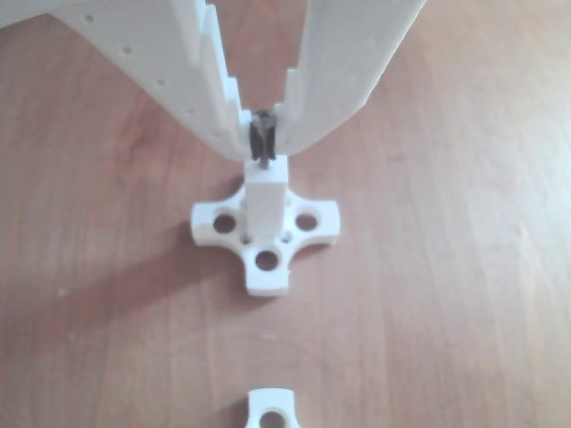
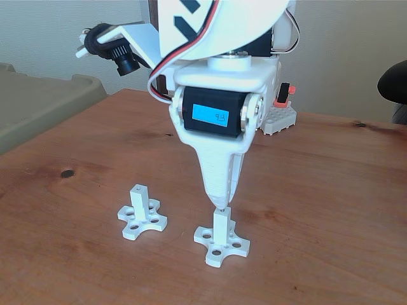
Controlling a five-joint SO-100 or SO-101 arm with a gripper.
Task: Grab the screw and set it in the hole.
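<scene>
In the other view the hand point(image 1: 264, 143) is cut off by the top edge, and the screw point(image 1: 264, 145) between its fingertips is a dark blur, its head and thread unreadable. The hole beneath it is hidden. A second white post base point(image 1: 271, 411) is cropped by the bottom edge. In the fixed view the screw is too small to make out.

The brown wooden table point(image 2: 331, 210) carries two white cross-based posts — the right-hand post point(image 2: 220, 236) in the fixed view stands just beside the left-hand post point(image 2: 141, 213), a little nearer the camera. Beyond the right-hand post, near the table's far edge, sits a grey studded block point(image 2: 278, 119). Well left of the left-hand post — a small dark spot point(image 2: 67, 173).
</scene>
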